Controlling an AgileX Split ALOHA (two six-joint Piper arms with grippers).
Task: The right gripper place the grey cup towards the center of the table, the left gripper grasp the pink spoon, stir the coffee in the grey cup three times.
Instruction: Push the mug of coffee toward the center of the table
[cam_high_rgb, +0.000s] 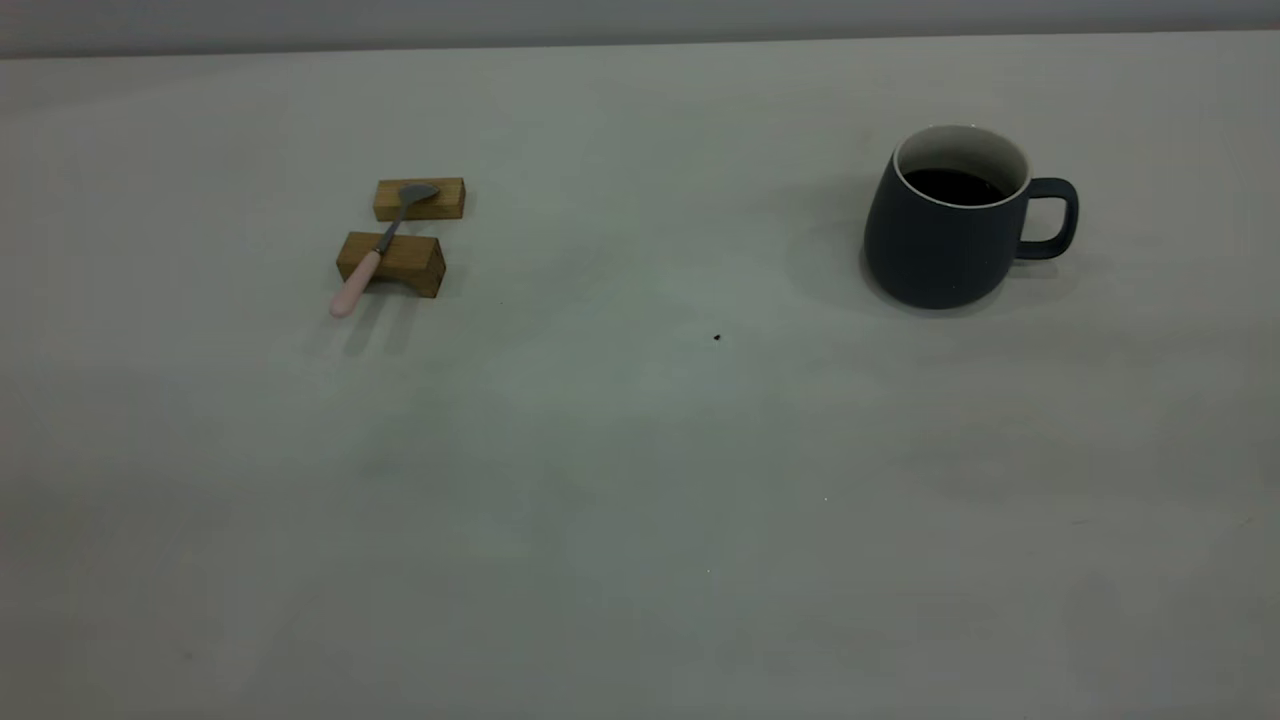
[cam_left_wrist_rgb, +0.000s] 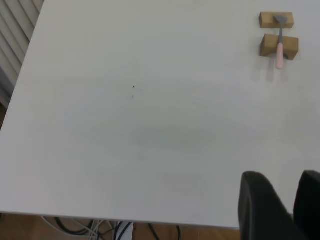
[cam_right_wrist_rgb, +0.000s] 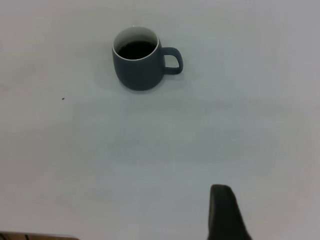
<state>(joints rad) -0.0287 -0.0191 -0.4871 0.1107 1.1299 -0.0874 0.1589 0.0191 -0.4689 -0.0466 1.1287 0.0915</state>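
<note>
Two grippers sit at the near edge of the table (cam_high_rgb: 640, 480), both well apart from the task objects. Left gripper (cam_left_wrist_rgb: 286, 200): two dark fingers visible with a gap between them, jaws apart, holding nothing, hovering over the table's near edge. Right gripper (cam_right_wrist_rgb: 226, 212): only one dark finger shows, but its jaws are apart.

Pink spoon (cam_high_rgb: 372, 258) lies across two wooden blocks (cam_high_rgb: 405, 235) toward the table's far left; bowl rests on the farther block, pink handle overhangs the nearer one. Grey cup (cam_high_rgb: 950, 225) stands upright toward the far right, handle pointing to the right edge, untouched. Coffee (cam_high_rgb: 955, 185) sits dark inside it. Small dark speck (cam_high_rgb: 717, 337) near the table's middle.
</note>
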